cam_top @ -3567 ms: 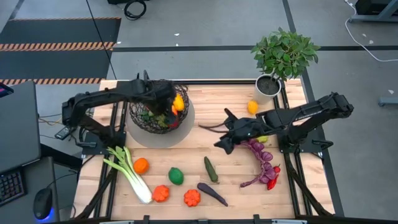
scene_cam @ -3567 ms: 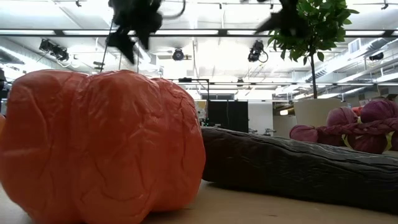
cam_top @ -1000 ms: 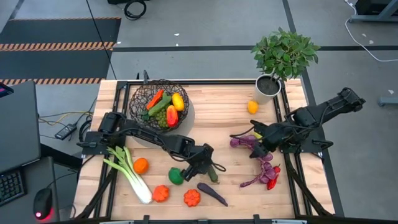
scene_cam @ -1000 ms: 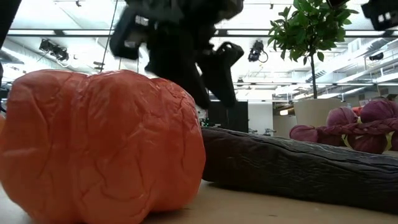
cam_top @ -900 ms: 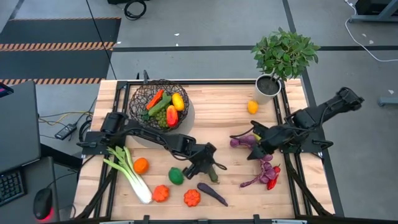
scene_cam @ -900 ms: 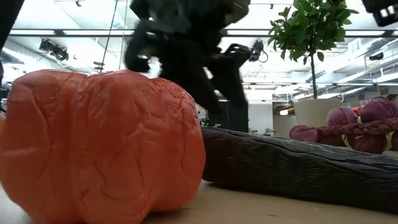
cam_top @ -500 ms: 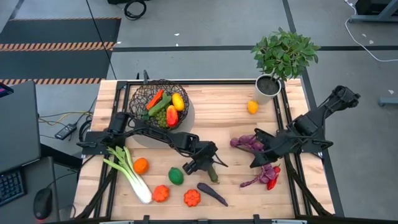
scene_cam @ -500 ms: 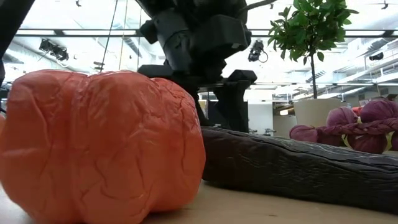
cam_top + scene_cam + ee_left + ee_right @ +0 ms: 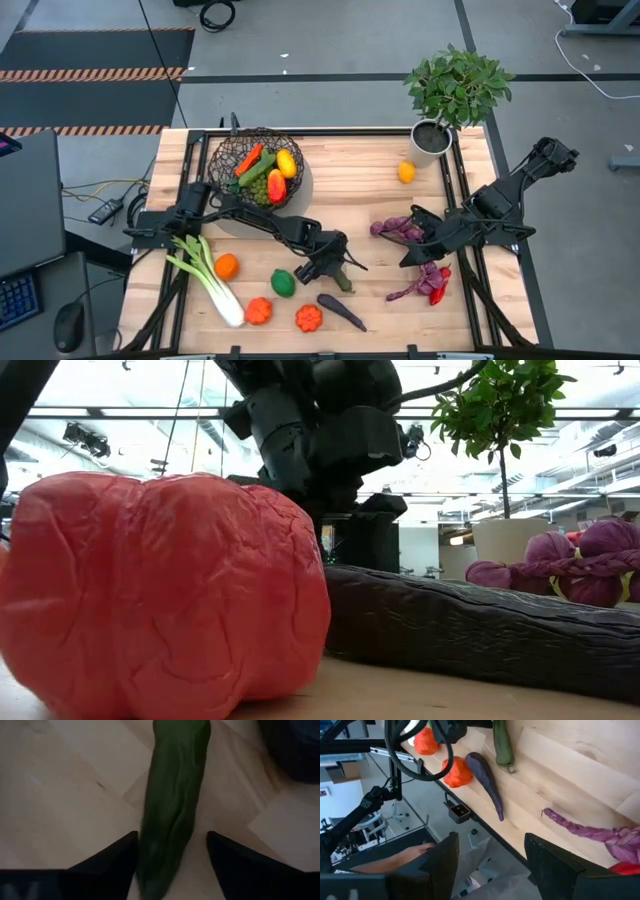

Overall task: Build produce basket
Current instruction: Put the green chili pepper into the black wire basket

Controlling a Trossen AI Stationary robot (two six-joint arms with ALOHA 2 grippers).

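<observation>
The wooden table [image 9: 350,190] carries scattered produce. At its far left corner sits the wire basket [image 9: 256,168], part filled. The left gripper [image 9: 172,851] is lowered with jaws apart, straddling a green cucumber [image 9: 175,795]. The right gripper [image 9: 412,240], jaws apart, hovers beside braided red onions [image 9: 396,228].

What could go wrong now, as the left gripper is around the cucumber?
The left gripper is open astride the cucumber, near one end rather than the middle, so the cucumber may tilt or slip when lifted. The aubergine lies close beside it and might be knocked.
</observation>
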